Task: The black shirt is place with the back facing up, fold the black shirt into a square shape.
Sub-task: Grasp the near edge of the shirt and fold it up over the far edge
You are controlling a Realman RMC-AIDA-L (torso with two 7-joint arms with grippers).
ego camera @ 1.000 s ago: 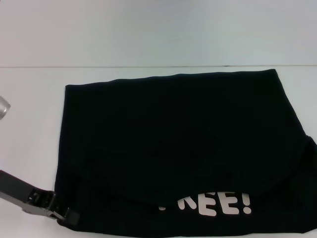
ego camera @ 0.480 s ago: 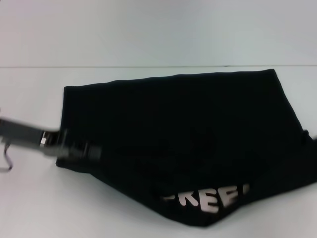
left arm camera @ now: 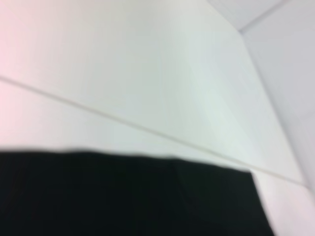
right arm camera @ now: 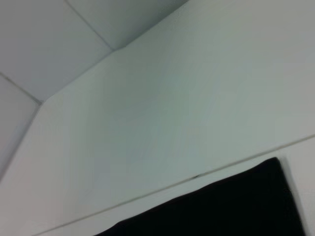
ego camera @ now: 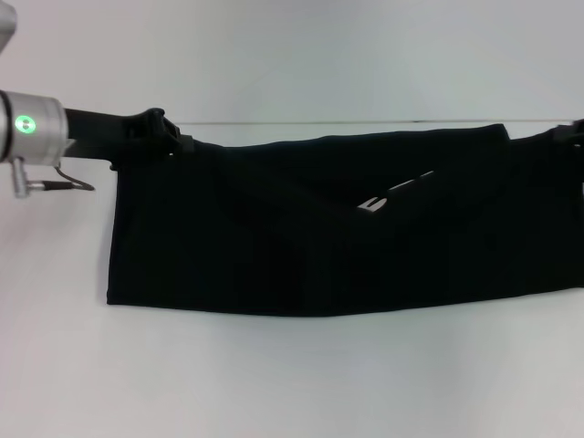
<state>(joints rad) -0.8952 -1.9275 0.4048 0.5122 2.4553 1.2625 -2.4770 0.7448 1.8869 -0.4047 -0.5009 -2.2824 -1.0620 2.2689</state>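
Both my arms are reaching far: left gripper [ego camera: 169,137] pinching the black shirt [ego camera: 319,246]'s near-left corner, carried over toward the far side; right gripper [ego camera: 577,135]'s grip I cannot tell.

Large plain black short-sleeved cloth shirt [ego camera: 310,237]: solid black, no weave pattern I can make out. Small white fragment of block lettering [ego camera: 392,193] near its middle, mostly hidden in fold. My left gripper [ego camera: 169,137]: black, hard to separate from black cloth; wrist behind it silver metal cylinder with small green light [ego camera: 24,123]. Smooth white table surface [ego camera: 274,383]: plain, one thin dark seam line [ego camera: 301,122] across far side. Wrist views: same black cloth [left arm camera: 123,196], white surface [right arm camera: 147,123].
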